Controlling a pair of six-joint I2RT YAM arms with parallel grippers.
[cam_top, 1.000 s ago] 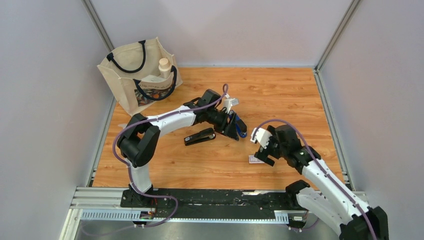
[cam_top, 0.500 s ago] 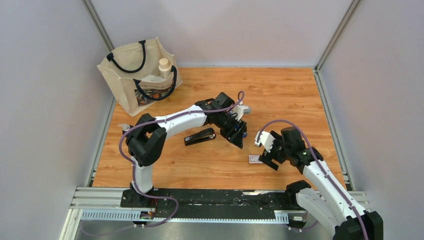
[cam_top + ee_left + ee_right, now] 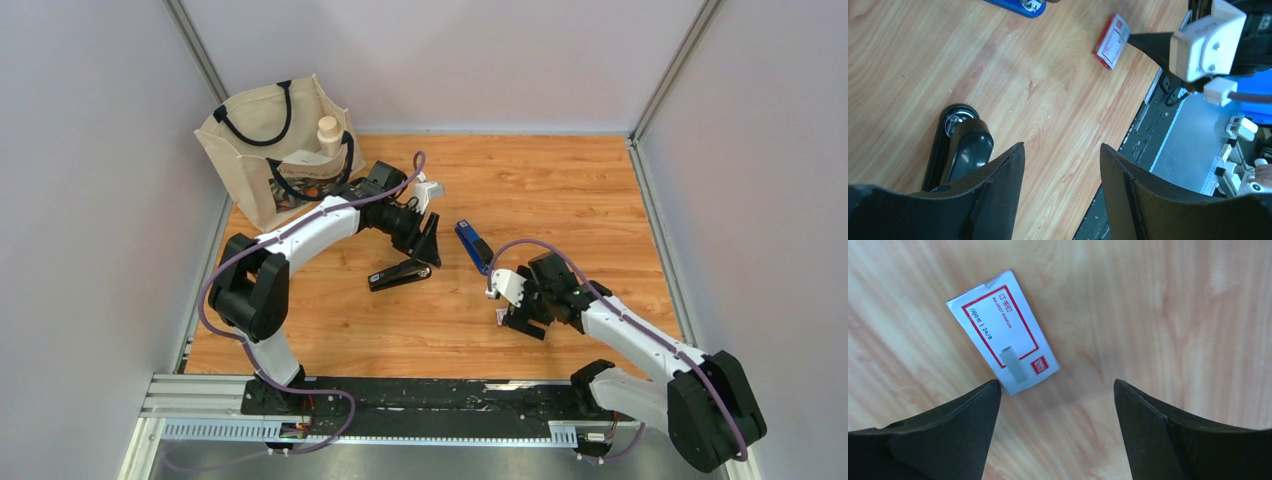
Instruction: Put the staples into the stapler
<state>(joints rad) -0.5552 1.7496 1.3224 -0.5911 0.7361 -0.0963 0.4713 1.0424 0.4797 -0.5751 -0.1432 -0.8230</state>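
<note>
On the table's centre we see the stapler lying free | staples just nearer, under our released right gripper | left gripper released above black stapler.

Blue stapler is lying free on the wooden bench. Black stapler is lying left of it, left tool hovering just above the black one. Right tool is sitting over the staples, nearer than the blue stapler. Tote bag is standing far left.
</note>
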